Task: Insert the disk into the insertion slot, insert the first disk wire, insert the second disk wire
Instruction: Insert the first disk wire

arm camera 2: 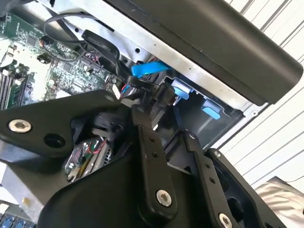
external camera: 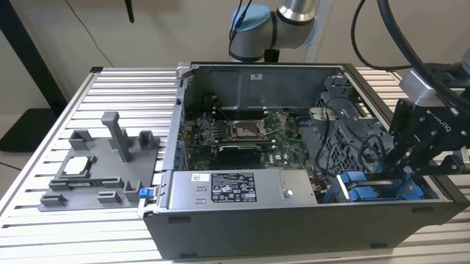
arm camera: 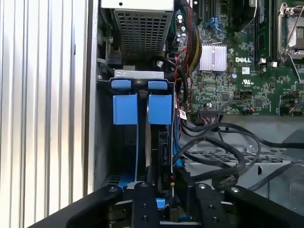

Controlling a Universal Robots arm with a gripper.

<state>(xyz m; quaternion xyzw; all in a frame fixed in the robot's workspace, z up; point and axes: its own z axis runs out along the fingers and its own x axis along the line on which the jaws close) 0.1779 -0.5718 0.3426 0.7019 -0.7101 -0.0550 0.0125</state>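
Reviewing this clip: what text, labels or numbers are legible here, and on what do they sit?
Power-supply sticker: print too small to read.
Motherboard: a white maker's mark beside the heatsink; remaining markings too small.
Back-wall sticker: unreadable.
Wire tag: blurred.

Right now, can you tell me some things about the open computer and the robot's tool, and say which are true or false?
1. The computer case lies open, with its green board showing. True.
2. The tool hangs over the green board. False: it is at the case's end on the exterior view's right, by the blue disk carriers.
3. The power-supply box has a black-and-white sticker. True.
4. The blue disk carriers sit outside the case. False: they sit inside it.
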